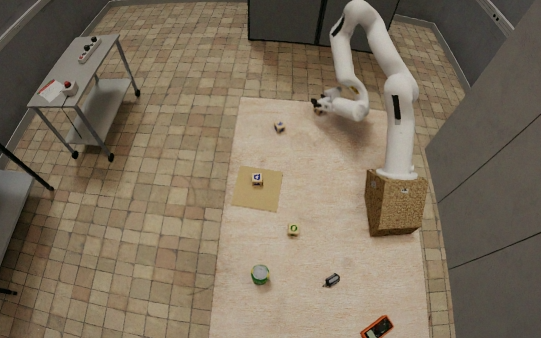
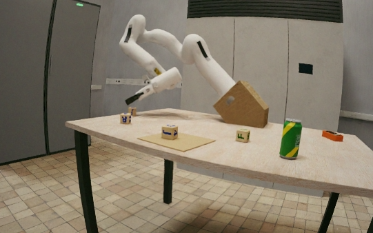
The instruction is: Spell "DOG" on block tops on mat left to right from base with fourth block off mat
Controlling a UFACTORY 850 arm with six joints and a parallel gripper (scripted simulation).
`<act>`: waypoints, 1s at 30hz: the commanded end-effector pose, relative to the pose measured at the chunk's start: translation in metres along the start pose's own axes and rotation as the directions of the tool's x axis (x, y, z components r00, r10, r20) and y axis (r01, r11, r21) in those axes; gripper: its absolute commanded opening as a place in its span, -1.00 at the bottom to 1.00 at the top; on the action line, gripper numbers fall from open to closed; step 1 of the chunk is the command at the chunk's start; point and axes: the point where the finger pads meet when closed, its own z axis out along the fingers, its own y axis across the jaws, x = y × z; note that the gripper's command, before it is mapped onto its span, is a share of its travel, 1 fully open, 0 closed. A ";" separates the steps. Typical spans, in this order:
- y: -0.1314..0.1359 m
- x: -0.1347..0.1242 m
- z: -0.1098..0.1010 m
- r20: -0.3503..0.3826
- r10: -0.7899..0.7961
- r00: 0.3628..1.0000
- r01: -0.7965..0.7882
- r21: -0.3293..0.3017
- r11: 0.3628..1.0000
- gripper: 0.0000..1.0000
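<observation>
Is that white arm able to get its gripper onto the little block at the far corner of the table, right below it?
Probably yes. The gripper hangs open just above that block, holding nothing, and nothing lies between them.

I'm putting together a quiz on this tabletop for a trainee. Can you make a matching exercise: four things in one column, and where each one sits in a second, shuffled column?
Things:
1. Block with blue letter
2. Block with green letter
3. Green can
4. Gripper

Places:
A. Between the mat and the can
B. On the tan mat
C. Above the block at the far end of the table
D. Near the table's front edge, upright

Pairs: 1-B, 2-A, 3-D, 4-C
</observation>
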 end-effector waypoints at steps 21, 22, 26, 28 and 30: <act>0.001 0.009 -0.007 0.392 -0.002 0.920 0.003 -0.002 1.000 0.30; 0.001 0.009 -0.007 0.414 -0.002 0.910 0.004 -0.003 1.000 0.30; 0.002 0.011 -0.008 0.498 -0.003 0.867 0.006 -0.004 1.000 0.30; 0.001 0.013 -0.010 0.540 -0.001 0.842 0.001 -0.001 1.000 0.30; 0.001 0.014 -0.010 0.578 -0.002 0.816 0.006 -0.004 1.000 0.30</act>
